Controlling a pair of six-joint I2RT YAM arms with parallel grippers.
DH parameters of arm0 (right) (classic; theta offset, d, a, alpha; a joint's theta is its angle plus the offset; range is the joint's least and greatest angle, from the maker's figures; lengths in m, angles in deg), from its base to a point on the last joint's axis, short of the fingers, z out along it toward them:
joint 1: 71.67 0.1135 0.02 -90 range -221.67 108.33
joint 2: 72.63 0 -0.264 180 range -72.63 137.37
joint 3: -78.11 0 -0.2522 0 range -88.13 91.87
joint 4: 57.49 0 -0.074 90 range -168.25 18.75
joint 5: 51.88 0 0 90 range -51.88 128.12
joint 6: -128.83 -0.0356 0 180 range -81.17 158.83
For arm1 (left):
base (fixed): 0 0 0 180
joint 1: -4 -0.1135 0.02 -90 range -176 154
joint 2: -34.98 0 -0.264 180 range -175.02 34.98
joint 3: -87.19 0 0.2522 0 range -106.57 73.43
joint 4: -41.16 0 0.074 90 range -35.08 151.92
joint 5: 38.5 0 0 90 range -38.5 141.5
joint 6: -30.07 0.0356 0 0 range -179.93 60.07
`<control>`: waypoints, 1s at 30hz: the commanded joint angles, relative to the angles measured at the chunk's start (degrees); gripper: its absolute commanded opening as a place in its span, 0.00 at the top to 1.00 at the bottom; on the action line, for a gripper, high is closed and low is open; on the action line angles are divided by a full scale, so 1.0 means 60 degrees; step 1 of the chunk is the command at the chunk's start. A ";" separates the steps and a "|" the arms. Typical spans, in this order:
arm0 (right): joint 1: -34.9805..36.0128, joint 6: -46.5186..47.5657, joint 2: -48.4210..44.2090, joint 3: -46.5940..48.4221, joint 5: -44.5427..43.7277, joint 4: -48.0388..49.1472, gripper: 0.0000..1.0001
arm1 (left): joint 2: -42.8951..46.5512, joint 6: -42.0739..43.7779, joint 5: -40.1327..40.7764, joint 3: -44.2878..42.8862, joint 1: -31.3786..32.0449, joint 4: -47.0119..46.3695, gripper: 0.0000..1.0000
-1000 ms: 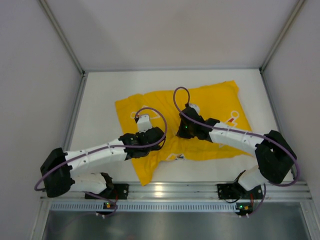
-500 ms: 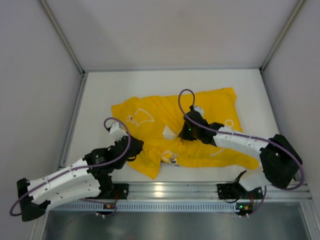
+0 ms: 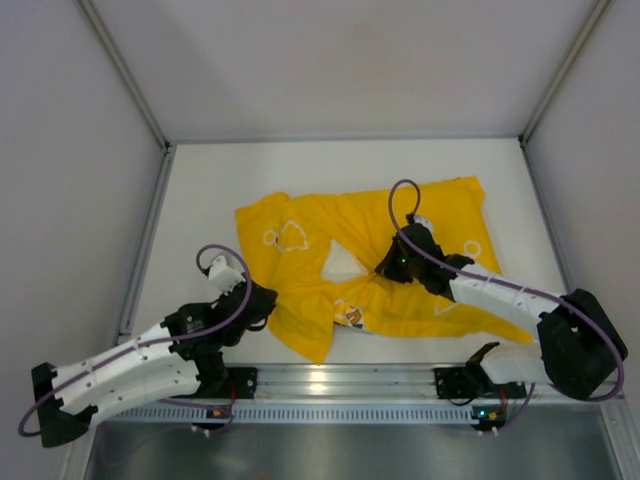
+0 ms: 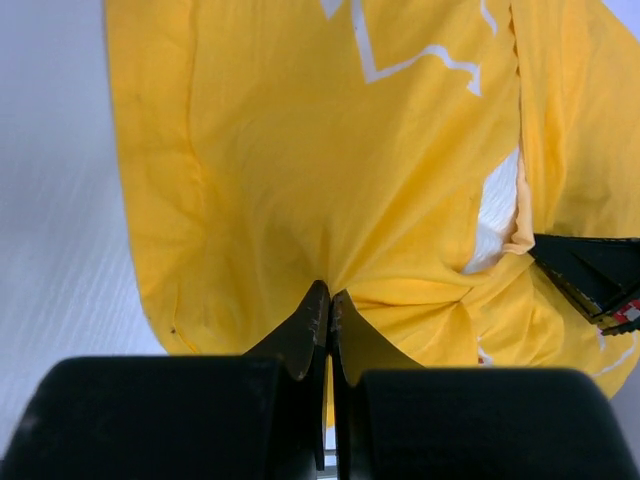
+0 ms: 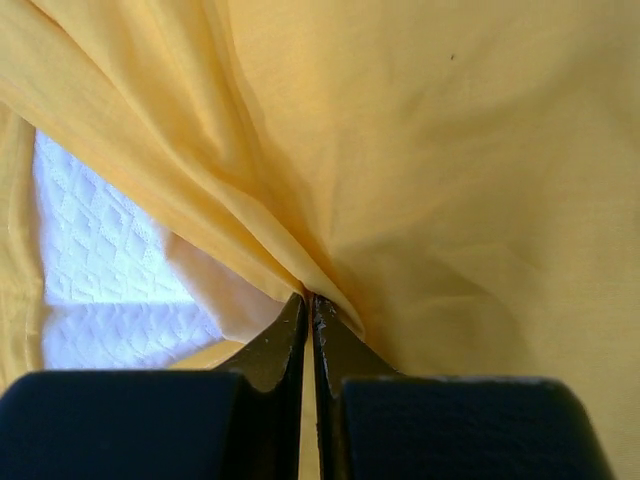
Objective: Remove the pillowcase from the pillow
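Observation:
The yellow pillowcase (image 3: 310, 250) lies wrinkled across the middle of the table. The cream pillow (image 3: 343, 264) shows only as a small patch through a gap in the cloth; it also shows in the right wrist view (image 5: 100, 280) and the left wrist view (image 4: 497, 210). My left gripper (image 3: 262, 305) is shut on the pillowcase's near-left edge (image 4: 300, 180), the cloth pinched between its fingertips (image 4: 328, 297). My right gripper (image 3: 393, 262) is shut on a fold of pillowcase (image 5: 420, 150) beside the gap, cloth bunched at its tips (image 5: 308, 300).
Grey walls close in the table (image 3: 200, 200) at left, right and back. A metal rail (image 3: 340, 380) runs along the near edge by the arm bases. The right gripper's black body (image 4: 595, 275) shows at the right of the left wrist view.
My left arm has pulled back toward the near-left corner, dragging the pillowcase edge with it. My right gripper moved right with its fold. The pillow patch has come into view in the gap.

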 commanded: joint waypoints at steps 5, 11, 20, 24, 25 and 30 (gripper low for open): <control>-0.0238 0.1591 0.0249 0.0002 0.0241 -0.0384 1.00 | -0.1043 0.0739 0.1017 -0.1159 -0.0085 0.1635 0.33; 0.0334 0.1313 0.0660 0.0222 0.0286 -0.0150 1.00 | -0.3762 0.2863 0.0519 -0.4366 -0.0070 0.1562 0.16; 0.0364 0.0772 0.0631 0.0164 0.0404 -0.0047 1.00 | -0.7474 0.4667 -0.0023 -0.7592 -0.0055 0.1591 0.11; 0.0364 0.0419 0.0543 0.0105 0.0521 0.0070 1.00 | -0.7768 0.4315 -0.0096 -0.6993 -0.0070 0.1284 0.14; 0.0364 0.0404 0.0543 0.0105 0.0521 0.0085 1.00 | -0.7928 0.4300 -0.0097 -0.6919 -0.0070 0.1283 0.14; 0.0364 0.0317 0.0456 0.0002 0.0419 0.0187 1.00 | -0.8820 0.4446 -0.0067 -0.6976 -0.0055 0.1284 0.10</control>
